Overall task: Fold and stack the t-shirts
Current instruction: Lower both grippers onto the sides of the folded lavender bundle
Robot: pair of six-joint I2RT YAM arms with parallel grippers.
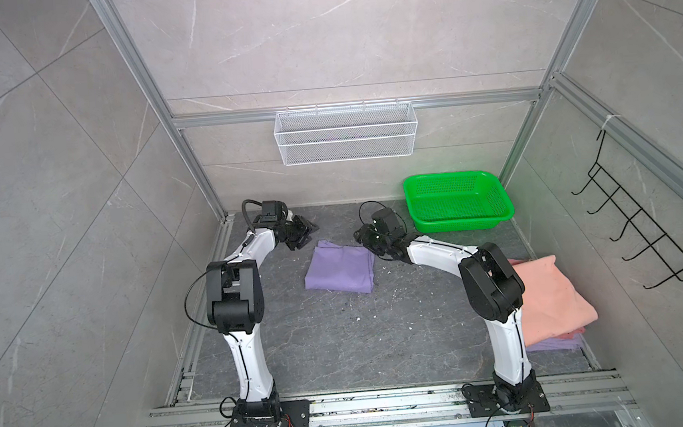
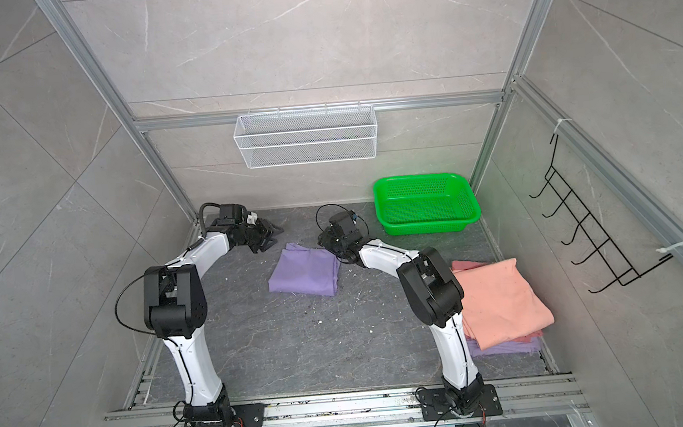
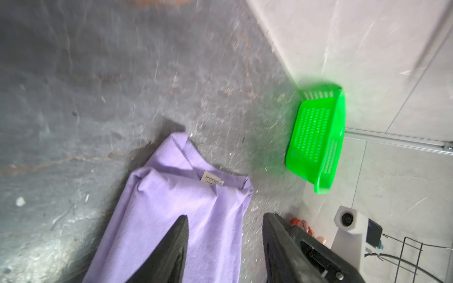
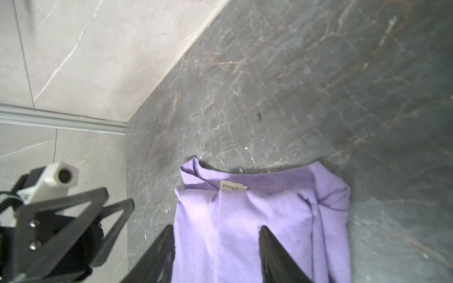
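The folded lavender cotton t-shirt (image 1: 340, 271) lies flat on the dark stone tabletop (image 1: 342, 348), collar edge away from the arm bases. The left hand (image 3: 226, 215) and right hand (image 4: 217, 227) flank that edge, both open and empty. The stack topped by the folded salmon-pink t-shirt (image 1: 546, 294) lies nearer the right arm.

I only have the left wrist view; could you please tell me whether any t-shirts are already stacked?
Observer: Yes, a stack sits just right of the right arm, with a salmon pink t-shirt on top.
Operator: Is anything beneath it?
Observer: A lavender edge peeks out under it, on the near side.
Operator: Where is the right end effector?
Observer: The right end effector is open, holding nothing, at the far right corner of the folded lavender t-shirt.
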